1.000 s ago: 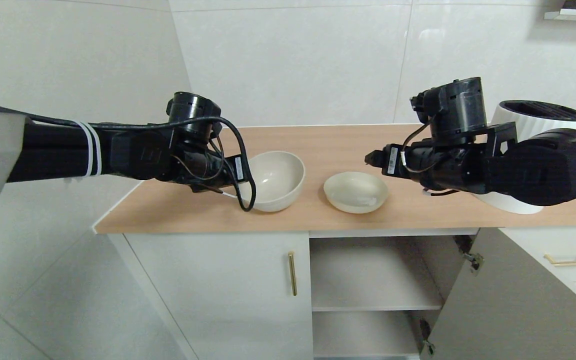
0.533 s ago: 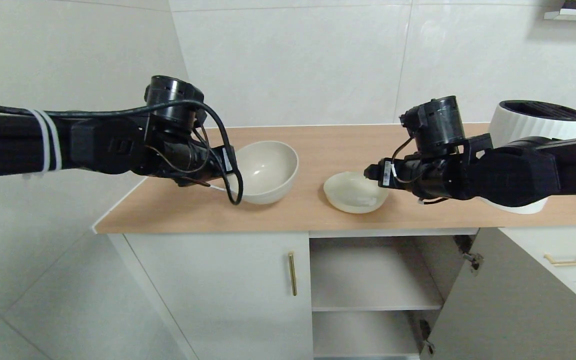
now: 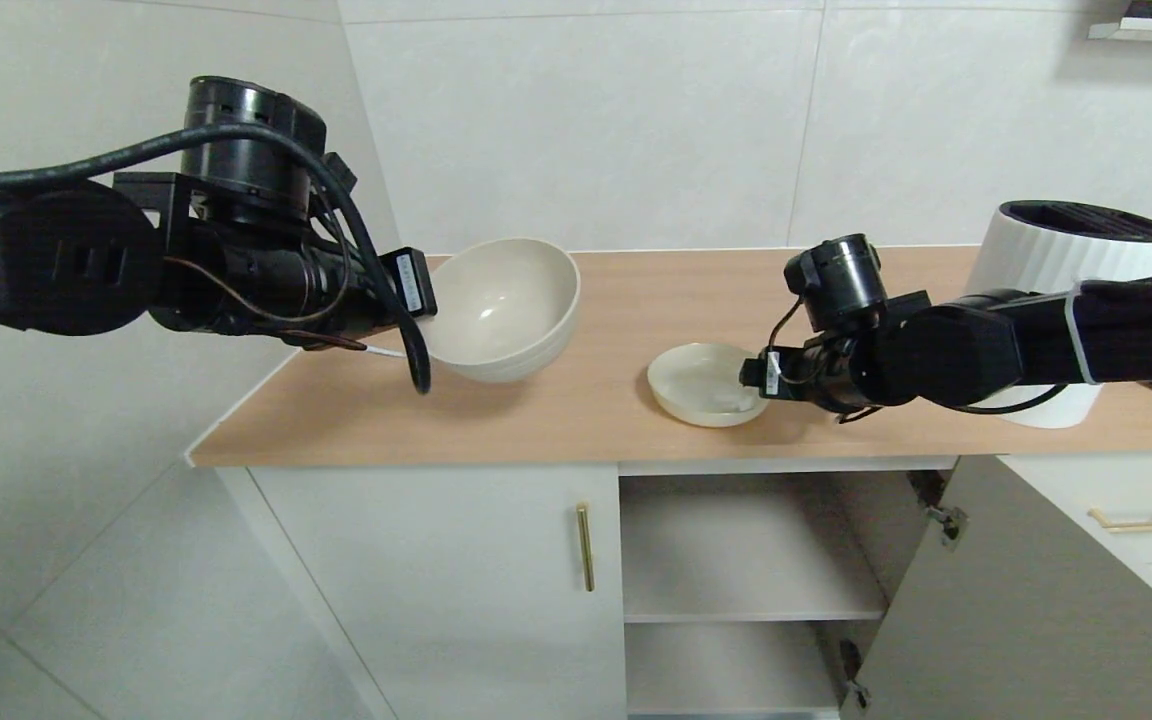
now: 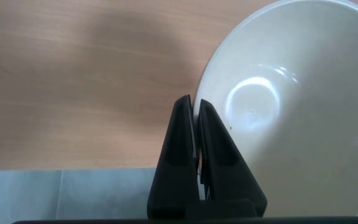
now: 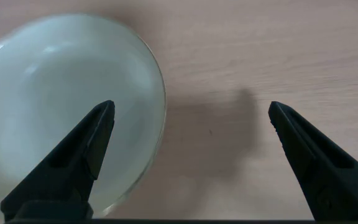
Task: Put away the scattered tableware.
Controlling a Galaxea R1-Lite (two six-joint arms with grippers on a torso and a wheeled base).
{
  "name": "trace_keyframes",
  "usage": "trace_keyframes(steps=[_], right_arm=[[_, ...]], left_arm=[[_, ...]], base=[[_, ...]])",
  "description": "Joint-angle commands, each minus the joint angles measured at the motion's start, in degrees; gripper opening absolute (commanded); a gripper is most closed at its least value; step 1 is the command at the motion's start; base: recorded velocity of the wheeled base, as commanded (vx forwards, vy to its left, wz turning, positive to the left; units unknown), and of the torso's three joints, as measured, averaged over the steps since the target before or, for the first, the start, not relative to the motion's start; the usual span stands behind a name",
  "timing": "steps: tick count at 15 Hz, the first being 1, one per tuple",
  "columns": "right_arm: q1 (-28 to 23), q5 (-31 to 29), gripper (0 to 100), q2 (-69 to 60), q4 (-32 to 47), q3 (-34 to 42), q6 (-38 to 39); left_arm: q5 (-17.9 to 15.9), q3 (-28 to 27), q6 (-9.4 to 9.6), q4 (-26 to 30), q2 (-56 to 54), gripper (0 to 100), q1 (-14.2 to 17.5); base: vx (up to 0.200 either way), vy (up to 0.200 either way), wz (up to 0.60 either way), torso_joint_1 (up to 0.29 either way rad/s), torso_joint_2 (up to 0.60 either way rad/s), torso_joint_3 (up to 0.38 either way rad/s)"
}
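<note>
A large cream bowl (image 3: 501, 310) hangs tilted above the wooden counter (image 3: 606, 430), held by its left rim in my left gripper (image 3: 416, 325). In the left wrist view the two fingers (image 4: 182, 134) pinch the rim of the bowl (image 4: 291, 118). A small shallow cream dish (image 3: 701, 385) rests on the counter at the middle. My right gripper (image 3: 751, 375) sits low at the dish's right edge, open. In the right wrist view one finger is over the dish (image 5: 48, 99) and the other over bare wood, so the gripper (image 5: 188, 137) straddles the rim.
A white ribbed container (image 3: 1071, 260) stands at the counter's right, behind my right arm. Below the counter a cabinet stands with its right door (image 3: 986, 600) swung open, showing bare shelves (image 3: 746, 560). The left door (image 3: 436, 580) with a gold handle is closed.
My left gripper lifted the large bowl off the counter and drew it up and left. My right gripper descended to the small dish's right rim.
</note>
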Motion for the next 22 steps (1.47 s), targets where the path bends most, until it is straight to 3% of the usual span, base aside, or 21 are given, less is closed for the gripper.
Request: trace_keyframes(steps=[1,2,3,8,13,18,19,22], right_arm=[[0.0,0.0,100,1.7,-0.2,-0.4,0.1],[0.0,0.0,100,1.8,-0.2,-0.4,0.1],[0.0,0.1,0,1.8,-0.2,-0.4,0.1],[0.5,0.1,0,0.1,-0.1,0.0,0.9],[5.5,0.7,0,-16.6,0.1,8.2,1.7],[10.8,0.7,0,-19.9,-0.1,19.0,5.8],[11.3,0.5,0,-20.2,-0.3,22.2,7.4],[13.3,0.4,0,-22.4,-0.4,25.2,10.2]], left_arm=[[0.0,0.0,-0.04,0.0,-0.6,0,0.1],[0.1,0.0,-0.04,0.0,-0.7,0,0.1],[0.1,0.0,-0.12,0.0,-0.7,0,0.0],[0.1,0.3,-0.21,0.0,-1.4,0,0.0],[-0.2,4.8,0.05,0.0,-6.7,0,0.0],[0.0,14.9,-0.12,-0.9,-12.6,0,-2.7],[-0.1,19.2,-0.04,-1.2,-14.4,0,-3.3],[-0.1,25.6,-0.12,-2.6,-16.6,0,-3.7]], base=[[0.000,0.000,0.00,0.000,0.00,0.000],[0.000,0.000,0.00,0.000,0.00,0.000],[0.000,0.000,0.00,0.000,0.00,0.000],[0.000,0.000,0.00,0.000,0.00,0.000],[0.000,0.000,0.00,0.000,0.00,0.000],[0.000,0.000,0.00,0.000,0.00,0.000],[0.000,0.000,0.00,0.000,0.00,0.000],[0.000,0.000,0.00,0.000,0.00,0.000]])
